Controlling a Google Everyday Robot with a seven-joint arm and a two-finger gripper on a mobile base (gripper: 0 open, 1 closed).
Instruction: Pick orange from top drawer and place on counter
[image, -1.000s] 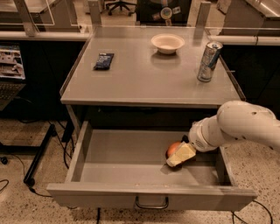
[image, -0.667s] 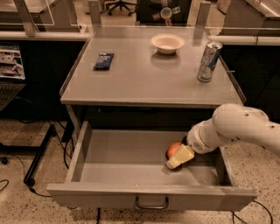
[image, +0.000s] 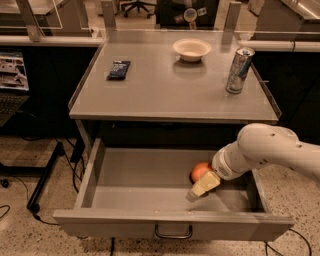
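white bowl (image: 192, 49) back ctr, silver can (image: 239, 70) to its rt; dark snack pkt (image: 119, 69) at left, lying flat

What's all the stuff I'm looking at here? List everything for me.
counter: one, grey, above the drawer
bowl: one, white, back of counter
can: one, silver, counter's right side
packet: one, dark, counter's left side
drawer: one, grey, open below the counter
orange: one, orange, in the drawer, right part
arm: one, white, reaching in from the right
gripper: one, pale yellow, in the drawer beside the orange
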